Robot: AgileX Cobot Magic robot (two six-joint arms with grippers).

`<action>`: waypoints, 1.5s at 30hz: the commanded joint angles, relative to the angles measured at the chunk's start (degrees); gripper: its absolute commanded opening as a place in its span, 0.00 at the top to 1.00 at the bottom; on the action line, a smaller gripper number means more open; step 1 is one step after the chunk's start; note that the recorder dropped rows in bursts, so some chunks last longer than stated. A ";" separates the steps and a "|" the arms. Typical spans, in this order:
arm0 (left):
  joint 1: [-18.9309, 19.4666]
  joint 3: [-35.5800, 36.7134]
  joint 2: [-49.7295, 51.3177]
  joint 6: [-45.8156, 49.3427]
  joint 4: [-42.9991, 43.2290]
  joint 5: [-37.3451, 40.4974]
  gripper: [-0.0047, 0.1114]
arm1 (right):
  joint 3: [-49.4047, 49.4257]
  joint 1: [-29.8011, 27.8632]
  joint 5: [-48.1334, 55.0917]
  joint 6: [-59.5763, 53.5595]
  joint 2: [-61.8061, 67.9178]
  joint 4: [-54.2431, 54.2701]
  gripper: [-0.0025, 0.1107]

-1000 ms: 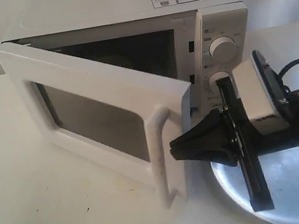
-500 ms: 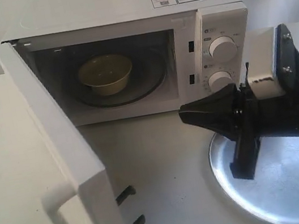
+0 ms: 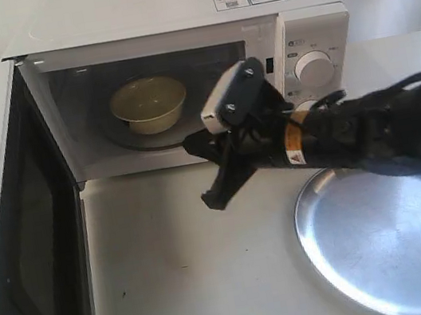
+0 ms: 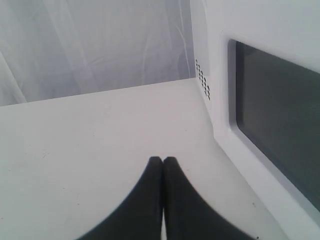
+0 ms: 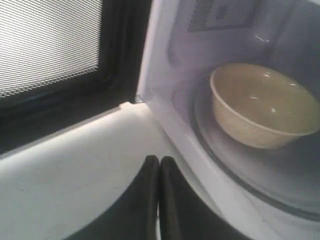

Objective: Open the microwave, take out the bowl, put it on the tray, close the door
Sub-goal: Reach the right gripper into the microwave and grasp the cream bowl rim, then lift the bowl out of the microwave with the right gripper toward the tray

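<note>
The white microwave (image 3: pixel 171 18) stands at the back with its door (image 3: pixel 14 239) swung wide open to the left, dark mesh side showing. Inside, the cream bowl (image 3: pixel 149 103) sits on the glass turntable; the right wrist view shows the bowl (image 5: pixel 260 105) close ahead. My right gripper (image 3: pixel 188 142) is shut and empty, tips at the cavity's front sill (image 5: pixel 159 160). The silver tray (image 3: pixel 394 240) lies at the front right under the right arm. My left gripper (image 4: pixel 162 160) is shut, empty, over the table beside the door's outer face (image 4: pixel 270 105); the exterior view does not show it.
Two round knobs (image 3: pixel 313 67) sit on the microwave's right panel, the lower one hidden behind the right arm. The open door blocks the table's left side. Bare white table (image 3: pixel 182 275) lies between door and tray. A white curtain (image 4: pixel 90 45) hangs behind.
The door swung from half open to fully open on the left. My right arm moved left and back from over the tray to the cavity's front edge.
</note>
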 commanded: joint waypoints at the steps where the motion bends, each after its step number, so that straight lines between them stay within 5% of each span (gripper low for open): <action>1: -0.07 -0.16 -0.12 0.00 -0.44 -0.22 0.96 | -9.47 4.40 14.19 -2.20 2.17 1.81 0.98; 9: -0.07 -0.16 -0.12 0.00 -0.44 -0.22 0.96 | -21.31 7.96 29.61 -12.70 7.46 1.33 0.95; 16: -0.07 -0.16 -0.12 0.00 -0.44 -0.22 0.96 | -26.83 8.50 29.19 -17.78 12.15 1.33 0.57; 18: -0.07 -0.16 -0.12 0.00 -0.44 -0.22 0.96 | -28.67 8.50 30.93 -18.18 13.75 1.33 0.53; 37: -0.07 -0.16 -0.12 0.00 -0.44 -0.22 0.96 | -44.82 8.50 35.70 -20.01 27.83 1.33 0.58; 41: -0.07 -0.16 -0.12 0.00 -0.44 -0.22 0.96 | -44.96 8.50 35.90 -19.15 28.39 1.33 0.70; 45: -0.07 -0.16 -0.12 0.00 -0.44 -0.22 0.96 | -44.96 8.50 36.01 -18.29 28.29 1.73 0.97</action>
